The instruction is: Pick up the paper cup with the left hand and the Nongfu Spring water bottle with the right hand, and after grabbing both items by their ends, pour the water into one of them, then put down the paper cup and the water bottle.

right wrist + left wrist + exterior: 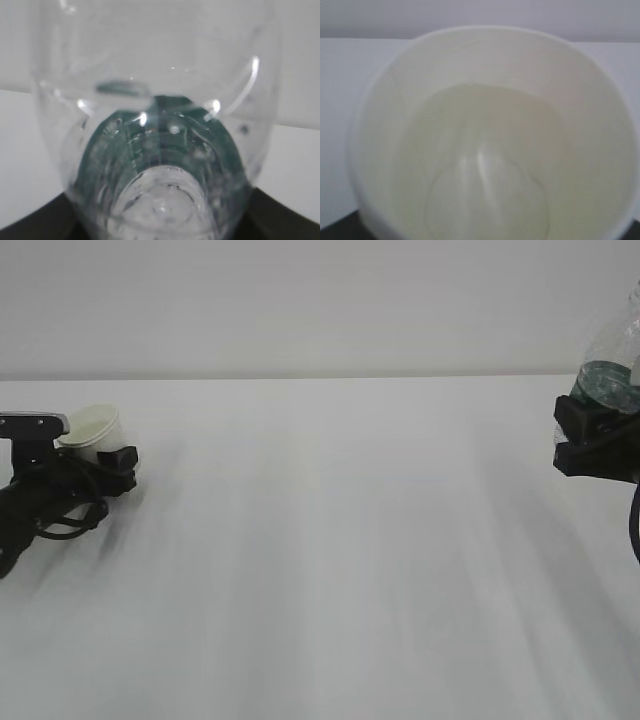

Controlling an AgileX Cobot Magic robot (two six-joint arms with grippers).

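At the far left of the exterior view, the left hand point(45, 490) lies low over the white counter point(330, 560), its black arm and looped cables trailing toward the left edge. Its claw point(95, 455) is clamped on the paper cup point(92, 430), gripping it around the lower part, with one black finger point(120, 462) showing on the cup's right side. The cup is tilted, its open mouth turned up and toward the camera, so the pale cream inside shows above the rolled rim. From the left wrist view the paper cup point(490, 140) fills almost the whole picture, seen straight down its mouth; the bottom has a faint glossy sheen with soft streaks of reflection, but whether that is water I cannot tell. At the far right edge of the exterior view, the right hand point(600, 445) is raised above the counter, well apart from the cup, and its claw point(590, 435) is closed around the Nongfu Spring water bottle point(612, 360). The bottle rises up and to the right, partly cut off by the frame, its dark green label sitting just above the black fingers. In the right wrist view the Nongfu Spring water bottle point(160, 125) is seen lengthwise, clear walls close to the lens, green label further in, droplets clinging inside.
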